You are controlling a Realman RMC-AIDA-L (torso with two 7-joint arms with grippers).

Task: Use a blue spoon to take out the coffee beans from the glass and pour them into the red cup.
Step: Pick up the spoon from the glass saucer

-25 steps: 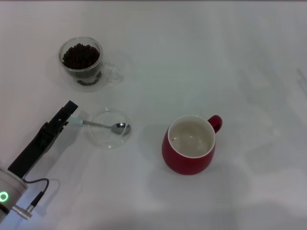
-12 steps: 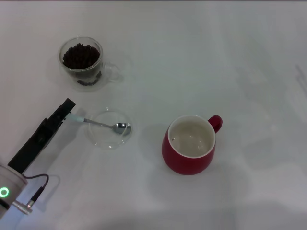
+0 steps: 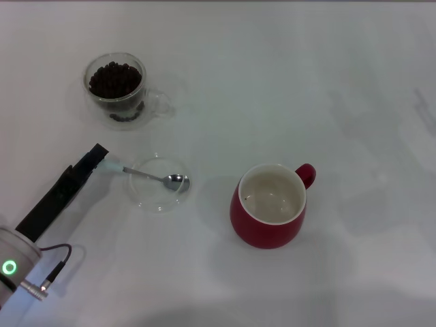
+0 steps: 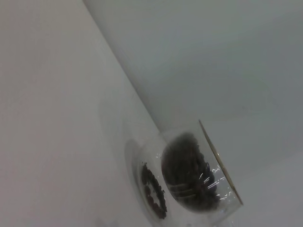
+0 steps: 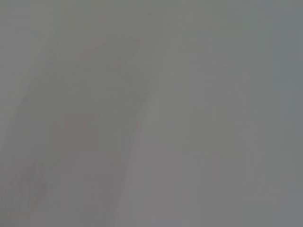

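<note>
Left end effector (image 3: 101, 158) pinching the blue spoon (image 3: 146, 176) by its handle, bowl over the clear dish (image 3: 155, 198), near the surface's (image 3: 286, 75) left edge. Glass (image 3: 116, 88) of coffee beans (image 3: 114, 79) toward the far-left corner; red cup (image 3: 271, 205) mid-surface.

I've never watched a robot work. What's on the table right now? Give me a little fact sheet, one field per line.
glass: far left, full of coffee beans
blue spoon: bowl over a clear dish, handle tip at the left gripper
red cup: near centre, upright, almost empty, handle to the far right
left gripper: at the spoon's handle end
right gripper: not in view
table: white
</note>
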